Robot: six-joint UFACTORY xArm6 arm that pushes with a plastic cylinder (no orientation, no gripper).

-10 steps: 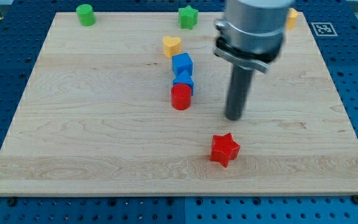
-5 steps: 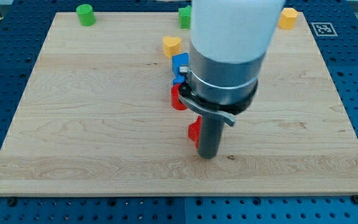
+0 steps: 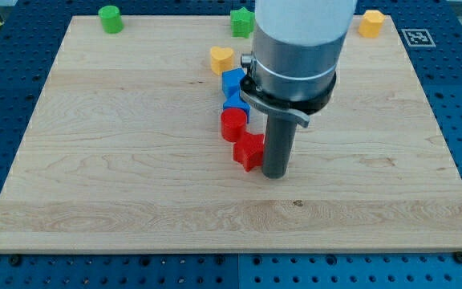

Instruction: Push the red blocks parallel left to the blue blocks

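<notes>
Across the wooden tabletop (image 3: 95, 160), we have just shoved the red star (image 3: 249, 151) up against the red cylinder (image 3: 233, 125). Our tip (image 3: 274, 174) sits at its 3 o'clock, touching; there are no fingers, so their state cannot be told. Both reds remain at 6 o'clock of the blue blocks (image 3: 234, 90), not yet left.

Two blue blocks (image 3: 234, 90) sit in a line. A round red block (image 3: 233, 125) touches the lower one. A red star (image 3: 249, 151) lies just below.

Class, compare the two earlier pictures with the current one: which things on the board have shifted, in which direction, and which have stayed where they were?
The red star block moved toward the view's top left, from near the bottom edge to beside the red round block. My tip swept level toward the view's bottom, then followed it, now against the star's right side. Nothing was grasped. The blue blocks, yellow heart, green blocks and orange block stayed put.
</notes>
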